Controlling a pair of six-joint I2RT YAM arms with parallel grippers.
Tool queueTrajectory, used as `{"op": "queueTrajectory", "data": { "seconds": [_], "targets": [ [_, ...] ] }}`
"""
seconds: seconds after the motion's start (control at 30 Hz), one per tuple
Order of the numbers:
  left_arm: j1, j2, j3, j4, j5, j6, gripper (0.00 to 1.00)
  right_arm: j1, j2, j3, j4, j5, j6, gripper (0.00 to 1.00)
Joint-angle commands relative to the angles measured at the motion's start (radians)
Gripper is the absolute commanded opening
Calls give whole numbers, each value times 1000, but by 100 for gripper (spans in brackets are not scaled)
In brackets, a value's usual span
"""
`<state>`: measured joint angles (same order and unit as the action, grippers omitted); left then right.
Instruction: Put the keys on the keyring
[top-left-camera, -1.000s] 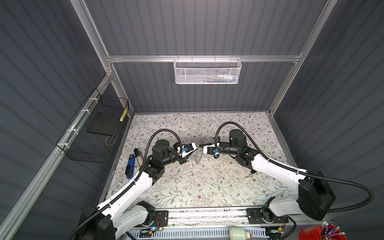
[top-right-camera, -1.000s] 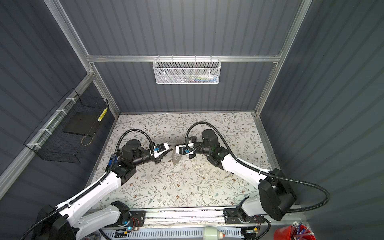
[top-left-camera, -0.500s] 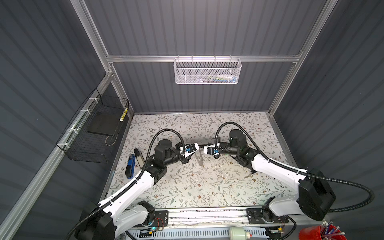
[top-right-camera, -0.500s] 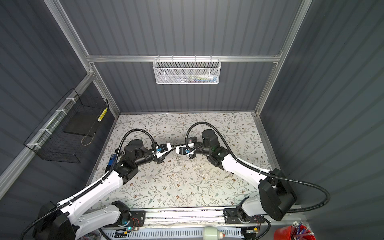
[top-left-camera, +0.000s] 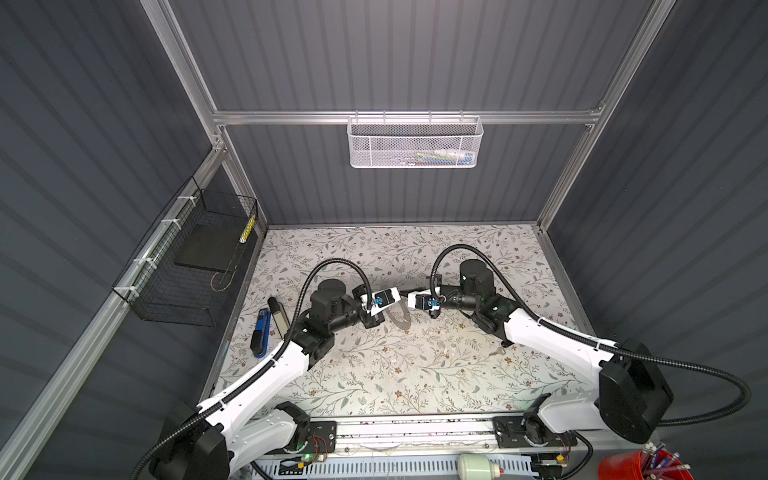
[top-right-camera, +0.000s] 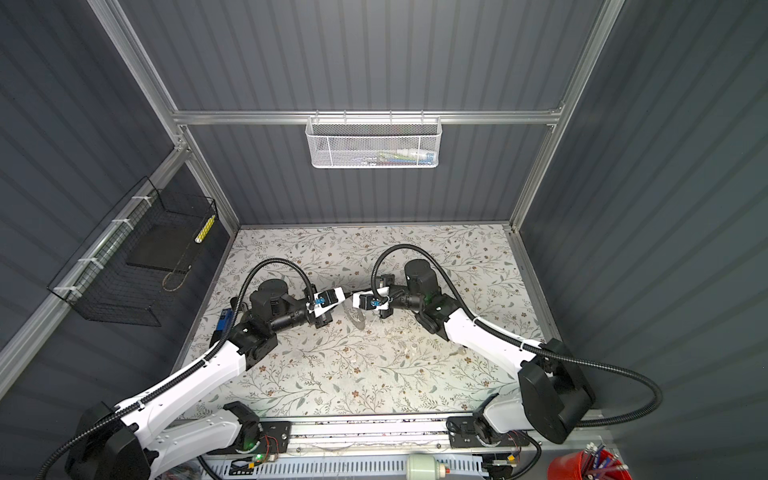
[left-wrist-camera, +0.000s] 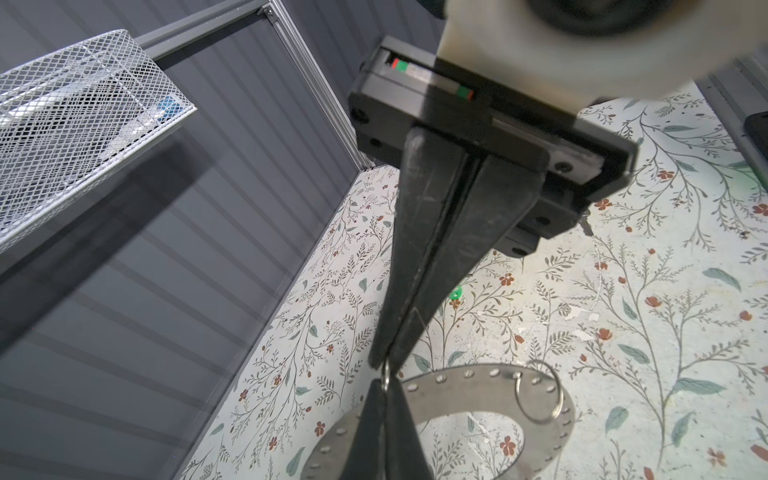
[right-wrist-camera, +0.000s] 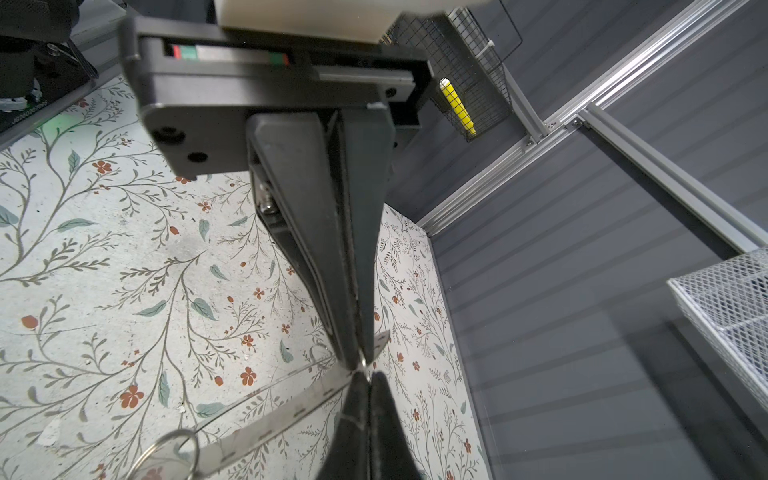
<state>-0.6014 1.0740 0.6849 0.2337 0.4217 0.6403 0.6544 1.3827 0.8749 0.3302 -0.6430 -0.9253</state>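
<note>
Left wrist view, entry 1.

TECH: How do your jaws stand, and where is the work?

ARM: My left gripper (left-wrist-camera: 384, 392) and my right gripper (left-wrist-camera: 384, 360) meet tip to tip, each with its jaws pressed together. Between the 2 tips sits a small wire loop (left-wrist-camera: 385, 371) on the rim of the keyring (left-wrist-camera: 478, 390). I judge that each pair pinches there, but I cannot tell whether on wire or on rim. The keyring appears lifted clear of the table (top-left-camera: 374, 374) and tilted. The green tag (left-wrist-camera: 456, 293) lies on the table below my right gripper. The key (top-left-camera: 498, 350) lies well apart, beside my right forearm. Neither is on a loop yet.

TECH: Risks from here?

ARM: 4 noted.
1. The wire is thin and my tips are narrow. If I pull the grippers apart to open the loop, it can slide out of 1 pair, and the keyring swings or drops.
2. A dropped keyring can land on the green tag and cover it.
3. My tips nearly touch, so a small misalignment drives finger into finger.
4. With 2 grippers occupied, none is free to fetch the key. Releasing either leaves the keyring on 1 pinch, free to rotate, and the larger wire loop (left-wrist-camera: 540, 395) dangles loose and could snag.
</note>
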Motion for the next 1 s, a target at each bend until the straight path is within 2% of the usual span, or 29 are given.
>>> {"op": "queueTrajectory", "data": {
  "seconds": [0.0,0.03,0.07,0.13,0.17,0.33,0.63,0.97],
  "targets": [
    [-6,8,35,27,19,-30,0,4,-32,7,0,-25,27,2],
    [-6,9,37,33,25,-43,0,1,-40,10,-27,-30,30,7],
    [-6,9,37,38,29,-54,0,-2,-49,12,-37,-29,30,7],
    [-6,9,30,62,38,-78,0,-13,-79,-1,-60,-16,62,25],
    [-6,10,25,75,44,-87,0,-26,-102,-19,-60,2,89,30],
    [8,21,-5,188,57,-186,0,-75,-186,-61,-86,34,217,40],
    [40,65,-19,347,159,-323,0,-92,-182,-35,-103,-1,328,43],
    [45,77,-22,413,217,-391,0,-99,-140,21,-99,-127,420,31]
  ]
}}
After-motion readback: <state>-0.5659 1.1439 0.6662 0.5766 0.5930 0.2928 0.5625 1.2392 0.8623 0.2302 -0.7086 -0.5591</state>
